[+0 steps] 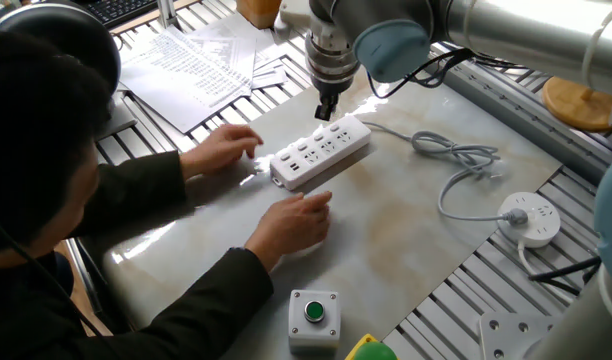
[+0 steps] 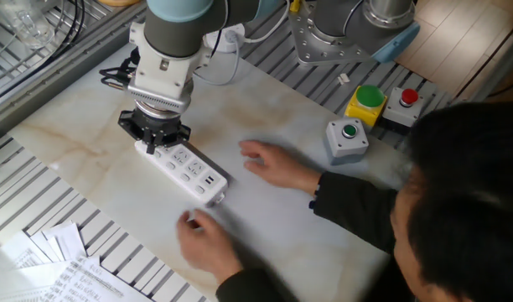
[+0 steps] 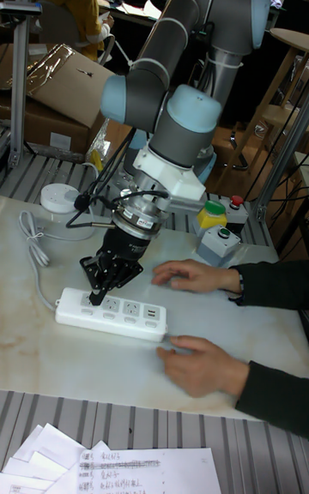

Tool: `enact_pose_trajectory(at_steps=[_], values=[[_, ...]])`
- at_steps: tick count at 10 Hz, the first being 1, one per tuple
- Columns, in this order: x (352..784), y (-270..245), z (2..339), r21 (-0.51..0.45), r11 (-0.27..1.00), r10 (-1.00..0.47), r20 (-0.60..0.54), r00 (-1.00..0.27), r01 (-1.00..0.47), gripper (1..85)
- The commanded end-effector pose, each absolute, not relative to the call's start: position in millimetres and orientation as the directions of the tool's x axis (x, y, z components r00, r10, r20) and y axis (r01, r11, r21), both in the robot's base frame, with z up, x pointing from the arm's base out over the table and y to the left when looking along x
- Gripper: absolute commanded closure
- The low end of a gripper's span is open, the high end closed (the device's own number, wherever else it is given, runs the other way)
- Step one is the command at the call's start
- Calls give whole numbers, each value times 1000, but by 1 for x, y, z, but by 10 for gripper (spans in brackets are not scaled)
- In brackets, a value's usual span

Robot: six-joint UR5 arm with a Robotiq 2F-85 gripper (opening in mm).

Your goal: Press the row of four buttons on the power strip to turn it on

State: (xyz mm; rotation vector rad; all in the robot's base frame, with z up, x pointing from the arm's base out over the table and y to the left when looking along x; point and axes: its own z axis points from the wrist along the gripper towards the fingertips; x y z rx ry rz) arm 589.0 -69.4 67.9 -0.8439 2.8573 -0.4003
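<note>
The power strip (image 1: pixel 321 153) is a long white bar lying diagonally on the marble board, also seen at power strip (image 2: pixel 186 169) and power strip (image 3: pixel 112 312). Its pale grey cord (image 1: pixel 454 155) trails off to the right. My gripper (image 1: pixel 326 112) points straight down over the cord end of the strip, its fingertips together in one narrow tip, just above or touching the top face. The other fixed view has the gripper (image 2: pixel 153 141) over the same end, as does the tall view's gripper (image 3: pixel 96 294). The four buttons are visible along one edge of the strip.
A person's two hands (image 1: pixel 226 150) (image 1: pixel 298 220) rest beside the strip's near end. A small grey box with a green button (image 1: pixel 314 312) sits at the front edge. A round white socket hub (image 1: pixel 531 218) lies right. Yellow and red button boxes (image 2: pixel 384 102) stand nearby.
</note>
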Motion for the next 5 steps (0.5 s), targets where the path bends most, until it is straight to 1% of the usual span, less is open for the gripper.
enact_pose_trajectory(at_steps=[1,5], values=[[587,-70,64,-266,801,-567,-51,-822,-536,847],[579,-68,46,-245,810,-565,-84,-821,-533,847]])
